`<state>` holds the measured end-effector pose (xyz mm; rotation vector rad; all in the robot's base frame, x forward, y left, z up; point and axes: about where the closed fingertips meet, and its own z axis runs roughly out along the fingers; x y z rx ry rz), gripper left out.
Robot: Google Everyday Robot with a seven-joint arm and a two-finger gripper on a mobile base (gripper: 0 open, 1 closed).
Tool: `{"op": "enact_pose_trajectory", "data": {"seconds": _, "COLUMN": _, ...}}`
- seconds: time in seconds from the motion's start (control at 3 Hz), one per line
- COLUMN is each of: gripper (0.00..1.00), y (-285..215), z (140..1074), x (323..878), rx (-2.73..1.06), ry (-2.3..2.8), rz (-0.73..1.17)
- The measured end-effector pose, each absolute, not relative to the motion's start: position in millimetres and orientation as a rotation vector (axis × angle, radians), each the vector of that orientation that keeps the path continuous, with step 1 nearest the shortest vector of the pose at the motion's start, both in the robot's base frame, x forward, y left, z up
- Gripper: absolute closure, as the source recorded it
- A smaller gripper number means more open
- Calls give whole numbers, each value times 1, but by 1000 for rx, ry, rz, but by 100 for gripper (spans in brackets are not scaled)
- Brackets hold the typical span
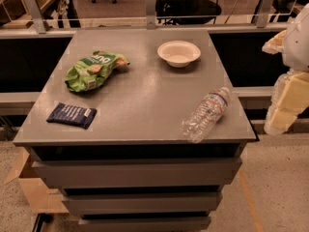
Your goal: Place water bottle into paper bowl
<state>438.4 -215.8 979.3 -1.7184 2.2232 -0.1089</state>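
Note:
The water bottle (206, 113) is clear crinkled plastic with a white cap and a pale label band. It lies on its side near the table's front right corner, cap pointing to the back right. The paper bowl (178, 52) is white and empty and stands upright at the back of the table, right of centre. My gripper (285, 103) hangs off the table's right side, level with the bottle and apart from it. It holds nothing that I can see.
A green snack bag (94, 69) lies at the left middle of the grey table (140, 100). A dark blue packet (71, 115) lies at the front left. A rail with posts (150, 8) runs behind the table. A cardboard box (29, 185) sits on the floor at the lower left.

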Motion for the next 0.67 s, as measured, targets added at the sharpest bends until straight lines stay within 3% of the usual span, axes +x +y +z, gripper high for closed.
{"op": "enact_pose_trajectory", "data": {"seconds": 0.67, "gripper": 0, "y": -211, "z": 974, "x": 451, "rx": -1837, "ry": 2132, "rz": -108}}
